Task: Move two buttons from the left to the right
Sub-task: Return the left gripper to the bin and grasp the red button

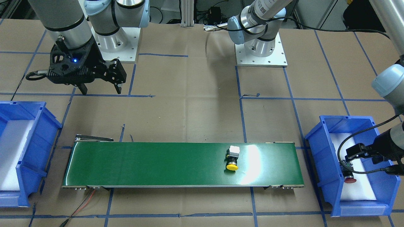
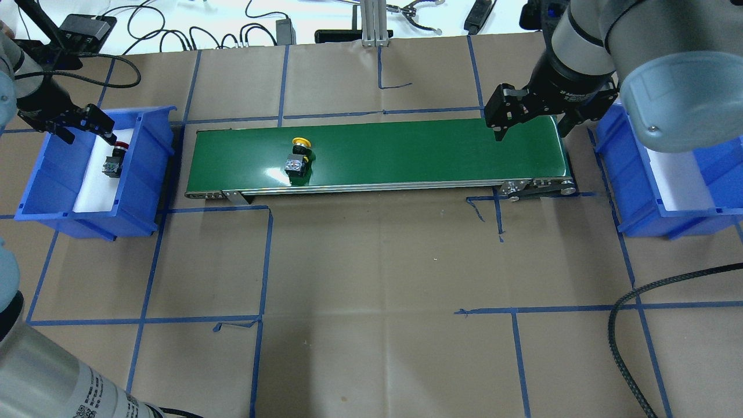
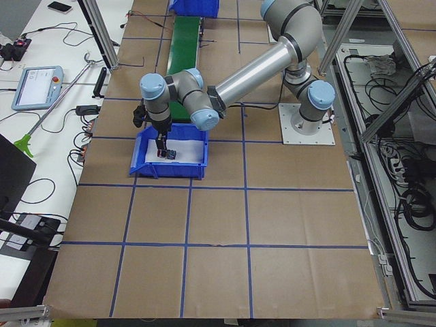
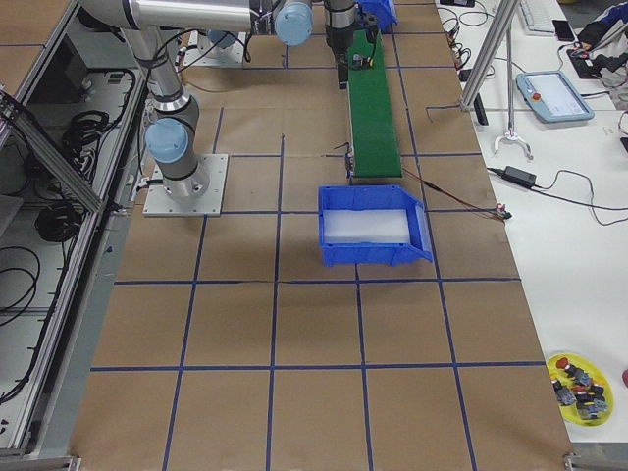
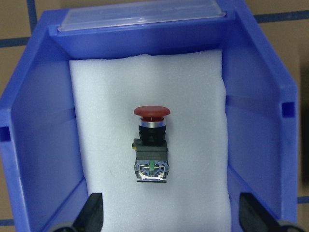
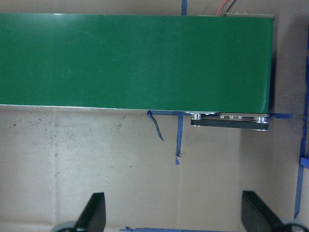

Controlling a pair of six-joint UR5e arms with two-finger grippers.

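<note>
I read this as the second pick-up. The yellow button lies on its side on the green conveyor belt, toward the belt's left end, with its cap pointing to the far side. The red button lies on the white foam inside the left blue bin. So one button is on its way and neither has reached the right blue bin.

My left gripper hangs over the left bin with its fingers spread wide and nothing between them. In the wrist view the red button sits roughly centred between the two fingertips, lying flat, cap toward the bin's far end and contact block toward the camera.

My right gripper hovers at the right end of the belt, fingers also apart and empty, well away from the yellow button.

Next, I think the left arm must go straight down, close across the black collar or the block, lift clear of the bin wall and set the button on the belt. The right arm has to wait for the yellow one. I cannot tell whether the belt is running.
</note>
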